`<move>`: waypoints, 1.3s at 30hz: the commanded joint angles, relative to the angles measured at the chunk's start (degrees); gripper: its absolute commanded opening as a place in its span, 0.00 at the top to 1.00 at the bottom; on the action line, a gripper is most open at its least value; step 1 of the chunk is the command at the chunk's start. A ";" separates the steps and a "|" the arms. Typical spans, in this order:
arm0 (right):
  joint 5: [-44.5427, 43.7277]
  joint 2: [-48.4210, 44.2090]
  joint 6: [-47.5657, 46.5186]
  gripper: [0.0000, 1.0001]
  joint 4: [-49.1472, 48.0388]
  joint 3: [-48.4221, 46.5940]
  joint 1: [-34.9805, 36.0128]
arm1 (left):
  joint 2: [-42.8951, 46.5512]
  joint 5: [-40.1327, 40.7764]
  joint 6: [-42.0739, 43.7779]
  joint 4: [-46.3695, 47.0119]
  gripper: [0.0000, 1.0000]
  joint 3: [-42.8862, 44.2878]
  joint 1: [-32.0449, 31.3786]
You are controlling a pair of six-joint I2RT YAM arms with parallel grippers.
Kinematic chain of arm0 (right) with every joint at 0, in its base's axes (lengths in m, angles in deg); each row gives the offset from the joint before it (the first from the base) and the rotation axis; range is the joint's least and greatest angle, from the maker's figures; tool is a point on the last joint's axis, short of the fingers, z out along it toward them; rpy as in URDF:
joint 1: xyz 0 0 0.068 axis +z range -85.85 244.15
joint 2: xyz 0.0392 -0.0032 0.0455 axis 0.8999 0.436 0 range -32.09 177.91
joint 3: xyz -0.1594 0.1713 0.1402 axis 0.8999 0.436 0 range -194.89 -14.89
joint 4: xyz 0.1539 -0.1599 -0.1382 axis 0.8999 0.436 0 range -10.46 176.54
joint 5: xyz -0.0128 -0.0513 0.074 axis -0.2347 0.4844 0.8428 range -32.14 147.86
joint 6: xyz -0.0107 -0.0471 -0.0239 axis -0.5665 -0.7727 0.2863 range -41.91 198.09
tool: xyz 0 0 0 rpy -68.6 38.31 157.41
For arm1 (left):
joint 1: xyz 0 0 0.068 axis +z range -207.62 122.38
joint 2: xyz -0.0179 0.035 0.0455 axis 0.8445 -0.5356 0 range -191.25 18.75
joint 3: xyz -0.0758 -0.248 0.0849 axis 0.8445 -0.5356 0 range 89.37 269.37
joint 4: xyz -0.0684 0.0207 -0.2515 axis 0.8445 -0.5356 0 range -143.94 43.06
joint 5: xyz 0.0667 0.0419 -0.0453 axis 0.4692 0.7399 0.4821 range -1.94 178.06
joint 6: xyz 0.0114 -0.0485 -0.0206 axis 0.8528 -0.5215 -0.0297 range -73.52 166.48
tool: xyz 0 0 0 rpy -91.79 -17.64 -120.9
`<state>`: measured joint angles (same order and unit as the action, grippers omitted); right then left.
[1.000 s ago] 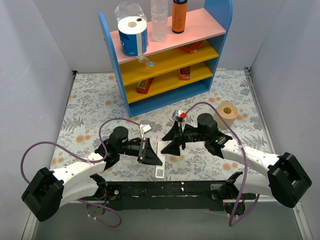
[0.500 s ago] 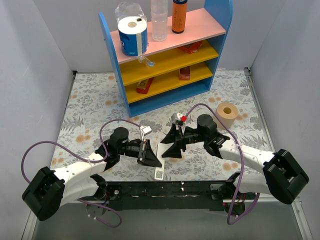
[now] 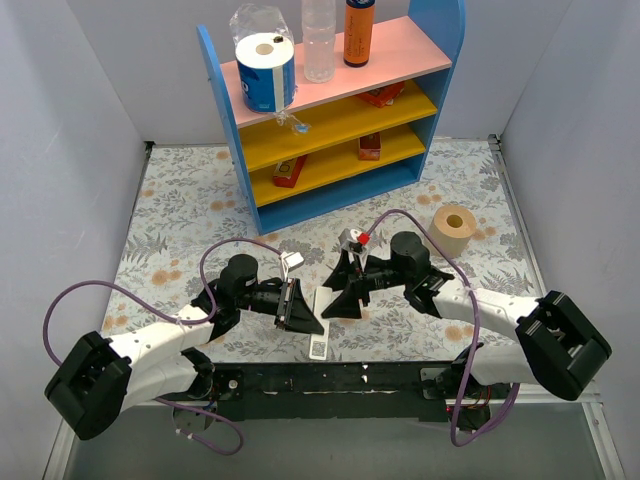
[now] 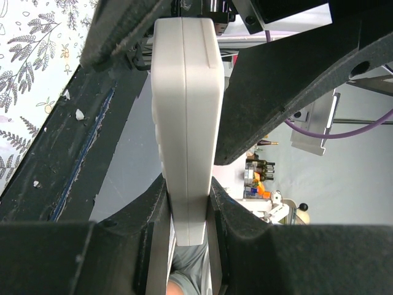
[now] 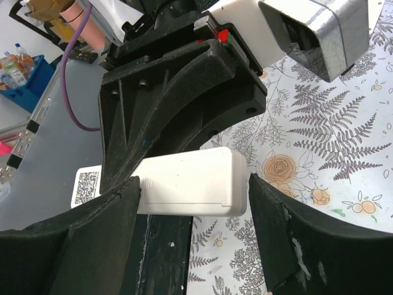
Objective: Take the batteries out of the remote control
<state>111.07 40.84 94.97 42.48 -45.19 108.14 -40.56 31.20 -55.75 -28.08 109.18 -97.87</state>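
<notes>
Remote control [image 4: 184, 92] is clamped on edge in the left gripper [image 4: 187, 206], held low between the two arms near the front edge of the table [image 3: 200, 200]. The right gripper [image 5: 193, 182], jaws apart, has edged in over the last second and now brackets the free end, which I judge readies it to work on the battery cover. Count: one remote, two grippers, no batteries visible, presumably still inside.

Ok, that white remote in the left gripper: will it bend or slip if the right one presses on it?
Probably stiff: the remote control looks like a hard moulded shell. Its smooth sides could slip, since the left gripper pinches only a short stretch. A push from the open right gripper straddling its end might lever it.
</notes>
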 commanded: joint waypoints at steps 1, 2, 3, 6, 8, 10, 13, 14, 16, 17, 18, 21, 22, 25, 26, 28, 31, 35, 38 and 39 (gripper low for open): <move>-1.80 1.16 1.31 0.25 -4.25 -0.81 0.57 | 0.16 -1.41 -0.07 2.16 1.00 0.05 0.17; -1.62 1.34 1.22 0.29 -4.25 -0.90 0.57 | 0.16 -1.41 0.11 2.15 1.00 0.14 0.17; -1.44 1.52 1.31 0.31 -4.16 -0.81 0.66 | 0.16 -1.50 0.02 2.15 1.00 0.05 0.17; -1.00 1.69 1.13 0.42 -4.07 -0.46 0.66 | 0.33 -1.50 0.11 2.15 1.00 0.05 0.17; -1.09 1.52 0.17 0.51 -3.55 -0.11 0.66 | 0.33 -1.59 0.19 2.16 1.00 0.05 0.08; -1.35 1.17 -0.45 0.57 -3.02 0.07 0.66 | 0.51 -1.59 0.11 2.07 1.00 -0.04 0.17; -1.62 0.90 -0.80 0.62 -2.76 0.07 0.66 | 0.60 -1.59 0.02 1.89 1.00 0.05 0.08; -1.62 0.82 -0.71 0.62 -2.58 -0.02 0.66 | 0.60 -1.59 0.11 1.80 1.00 0.05 0.17; -1.53 0.99 -0.71 0.61 -2.32 -0.72 0.66 | 0.69 -1.32 0.19 1.54 1.00 0.05 0.17; -1.36 1.08 -0.54 0.60 -2.23 -0.98 0.66 | 0.69 -1.24 0.19 1.54 1.00 0.05 0.17; -1.27 1.17 -0.28 0.58 -2.23 -1.16 0.66 | 0.69 -1.06 0.28 1.28 1.00 0.05 0.17; -1.44 1.25 0.43 0.54 -2.49 -1.60 0.57 | 0.95 0.17 0.46 0.14 1.00 0.23 0.17; -1.79 1.34 1.04 0.51 -2.49 -1.60 0.57 | 1.04 0.35 0.55 -0.48 1.00 0.23 0.17; -3.29 1.08 1.74 0.41 -3.01 -1.51 0.31 | 0.60 1.05 1.25 -1.71 1.00 0.58 0.17; -3.64 0.90 2.44 0.41 -3.37 -1.42 0.22 | 0.42 1.22 1.42 -1.89 1.00 0.58 0.17; -4.17 0.99 3.50 0.43 -4.86 -1.42 -0.04 | 0.25 1.31 1.34 -1.80 1.00 0.31 0.17; -4.60 1.34 4.38 0.52 -5.57 -1.25 -0.31 | -0.02 1.67 1.34 -1.71 1.00 0.31 0.17; -5.66 1.96 4.74 0.66 -5.92 -1.07 -0.66 | -0.02 1.58 1.34 -1.71 1.00 0.66 0.17; -6.27 1.96 6.05 0.66 -7.93 -0.55 -1.01 | 0.07 1.58 1.78 -2.15 1.00 0.58 0.17; -6.28 1.96 7.10 0.67 -8.64 -0.28 -1.44 | -0.02 1.58 1.78 -2.24 1.00 0.49 0.17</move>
<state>107.49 42.39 103.63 40.58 -45.19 107.02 -40.80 31.98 -51.47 -29.46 108.04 -97.91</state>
